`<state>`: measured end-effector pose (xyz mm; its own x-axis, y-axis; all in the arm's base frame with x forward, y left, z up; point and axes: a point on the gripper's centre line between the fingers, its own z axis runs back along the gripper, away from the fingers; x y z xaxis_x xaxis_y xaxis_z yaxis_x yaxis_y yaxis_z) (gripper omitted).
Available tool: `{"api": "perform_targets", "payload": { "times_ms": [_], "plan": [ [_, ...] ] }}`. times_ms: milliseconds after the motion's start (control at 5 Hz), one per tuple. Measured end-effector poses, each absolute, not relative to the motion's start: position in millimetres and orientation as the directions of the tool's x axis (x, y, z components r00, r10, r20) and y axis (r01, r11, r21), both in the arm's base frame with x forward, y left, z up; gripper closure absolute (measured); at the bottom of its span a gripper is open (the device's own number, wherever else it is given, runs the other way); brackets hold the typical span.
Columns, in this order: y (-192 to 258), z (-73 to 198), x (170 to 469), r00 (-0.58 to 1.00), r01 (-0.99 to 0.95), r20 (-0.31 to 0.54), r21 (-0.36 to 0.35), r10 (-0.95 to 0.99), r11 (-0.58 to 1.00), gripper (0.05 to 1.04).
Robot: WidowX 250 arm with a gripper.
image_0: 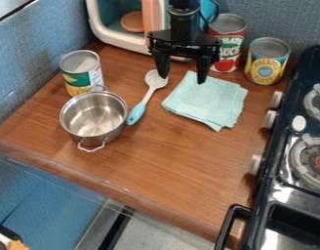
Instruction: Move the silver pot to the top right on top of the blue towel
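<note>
In view's left half, silver pot (94, 119) lay down-left from gripper (182, 80), handles (91, 148) aligned near-to-far; jaws spread, holding nothing.

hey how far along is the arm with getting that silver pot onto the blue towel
Nothing looks done yet: the silver pot sits on the wooden counter, apart from the blue towel. The claw is open with nothing in hand. Grasping the pot, carrying it over and setting it on the towel are all left.
</note>
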<state>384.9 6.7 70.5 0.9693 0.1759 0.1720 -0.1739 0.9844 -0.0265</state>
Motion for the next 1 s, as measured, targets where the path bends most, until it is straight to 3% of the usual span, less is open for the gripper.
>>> {"api": "perform_targets", "payload": {
  "times_ms": [400,600,1000],
  "plan": [
    [26,40,360,0.967,-0.247,0.053,-0.027,0.249,0.969,0.085],
    [51,52,338,0.955,-0.287,0.070,-0.008,0.287,0.958,0.085],
    [71,39,316,0.967,-0.237,0.107,0.060,0.230,0.970,0.085]
  ]
}}
